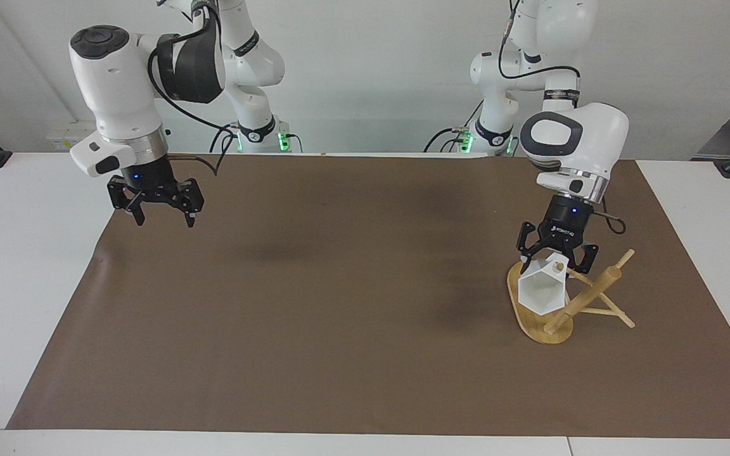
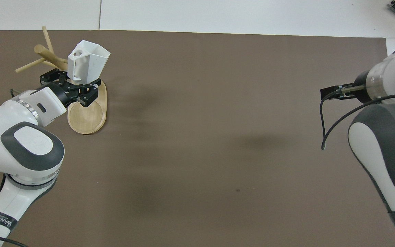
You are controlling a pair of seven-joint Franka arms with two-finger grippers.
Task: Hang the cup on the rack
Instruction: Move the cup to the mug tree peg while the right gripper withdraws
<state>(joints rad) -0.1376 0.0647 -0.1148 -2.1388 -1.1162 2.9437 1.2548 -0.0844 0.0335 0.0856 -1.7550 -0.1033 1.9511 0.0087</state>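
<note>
The white faceted cup (image 1: pixel 541 290) hangs tipped on its side in my left gripper (image 1: pixel 556 258), which is shut around its body. The cup is over the oval base (image 1: pixel 531 320) of the bamboo rack, close beside the central post (image 1: pixel 583 301) and its thin pegs. I cannot tell whether the cup touches a peg. In the overhead view the cup (image 2: pixel 88 63) covers part of the rack's base (image 2: pixel 88 118), with the left gripper (image 2: pixel 69 87) under it and the post (image 2: pixel 48 55) beside it. My right gripper (image 1: pixel 157 208) is open and empty, raised over the mat's edge at the right arm's end.
A brown mat (image 1: pixel 339 304) covers most of the white table (image 1: pixel 16 266). The rack stands on the mat toward the left arm's end. The right arm's body (image 2: pixel 386 144) fills one edge of the overhead view.
</note>
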